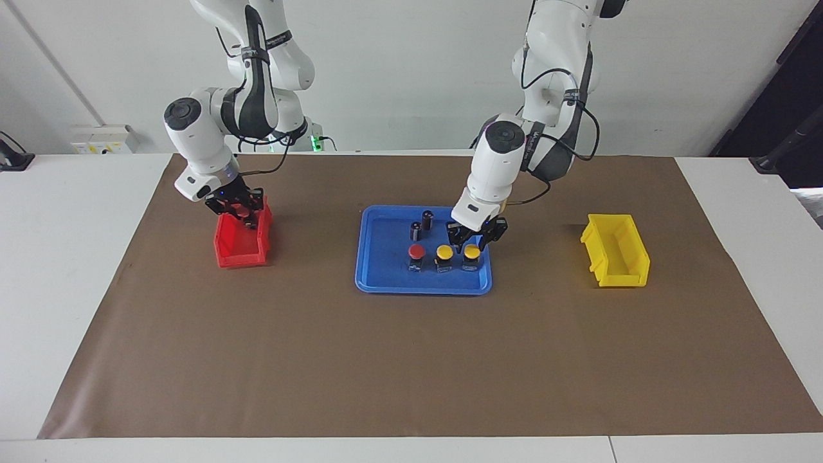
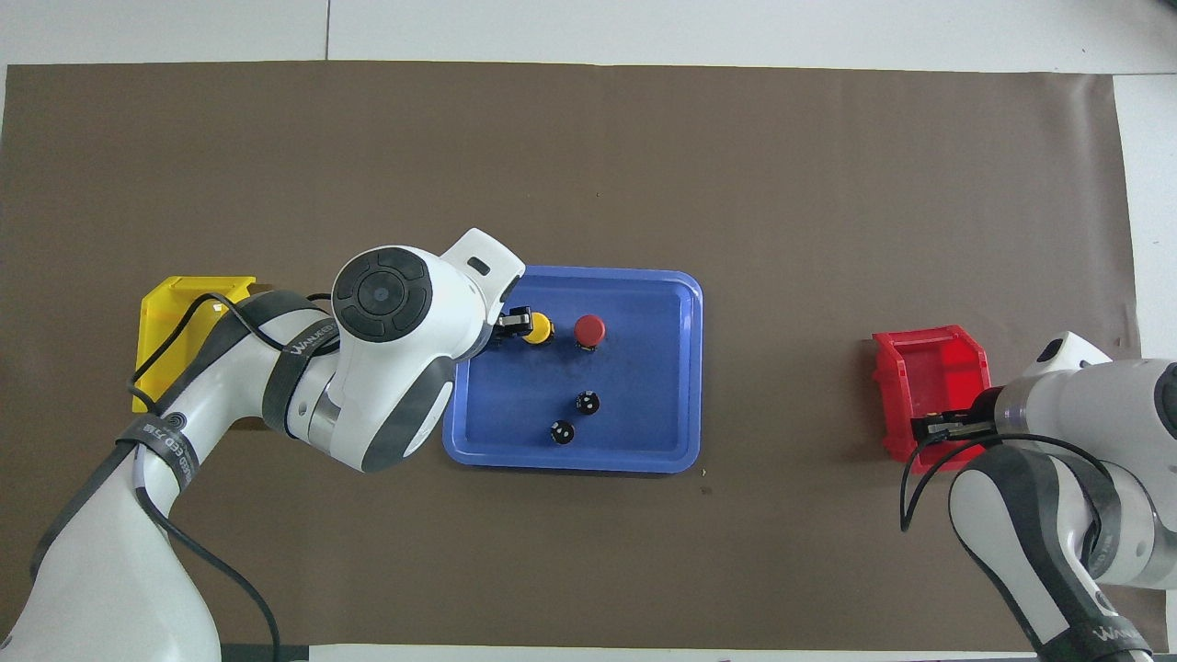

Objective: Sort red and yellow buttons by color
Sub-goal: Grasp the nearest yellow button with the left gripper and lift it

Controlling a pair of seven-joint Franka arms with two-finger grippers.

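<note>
A blue tray (image 1: 386, 283) holds one red button (image 1: 416, 252) and two yellow buttons (image 1: 444, 252) (image 1: 472, 252) in a row along its edge farthest from the robots. My left gripper (image 1: 474, 236) is open, just above the yellow button nearest the yellow bin, with a finger on each side of it. In the overhead view my left arm hides that button; the other yellow button (image 2: 537, 328) and the red button (image 2: 589, 329) show beside my left gripper (image 2: 510, 324). My right gripper (image 1: 238, 209) hangs over the red bin (image 1: 241, 257). The second red button is not visible.
Two dark cylinders with silver tops (image 1: 427, 217) (image 1: 416, 230) stand in the tray nearer to the robots than the buttons. A yellow bin (image 1: 616, 251) sits at the left arm's end of the brown mat (image 1: 411, 360), the red bin (image 2: 929, 368) at the right arm's end.
</note>
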